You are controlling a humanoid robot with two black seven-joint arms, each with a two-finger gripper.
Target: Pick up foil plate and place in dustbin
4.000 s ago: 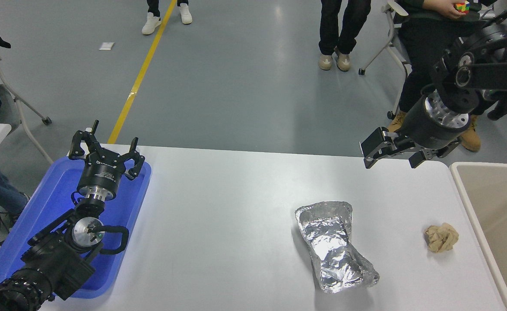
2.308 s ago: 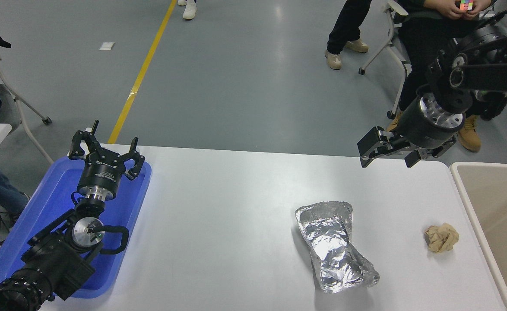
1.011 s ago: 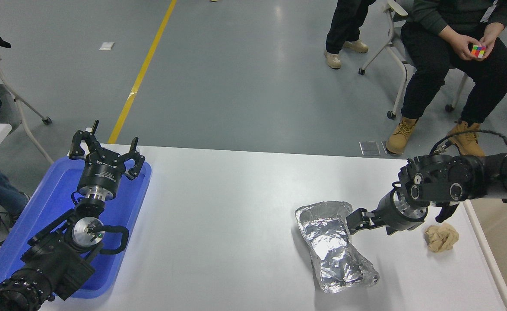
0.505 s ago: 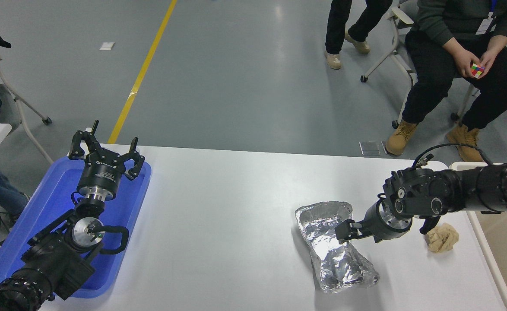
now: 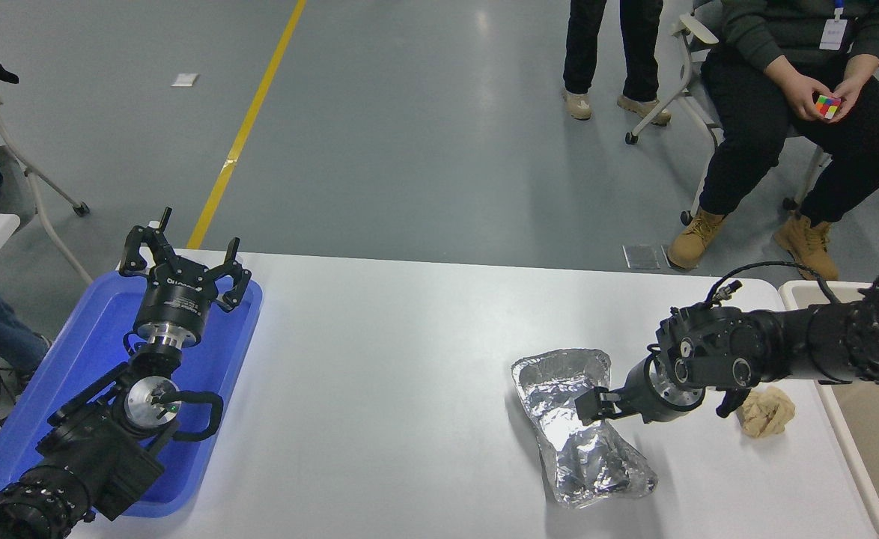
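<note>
White table [image 5: 409, 359] is being worked; foil plate [image 5: 582, 427], judged light and crushable, is being met at its waist by right gripper [image 5: 591, 406]; finger opening cannot be told.

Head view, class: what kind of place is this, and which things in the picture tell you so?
Probably a robotics lab or workshop hall: a painted grey floor with a yellow line, wheeled chairs, and a seated person watching beyond the white table.

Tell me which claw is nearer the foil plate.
Right. The right claw is at the foil plate, over its pinched waist from the right side. The left claw is parked far off, above the blue tray at the table's left end.
</note>
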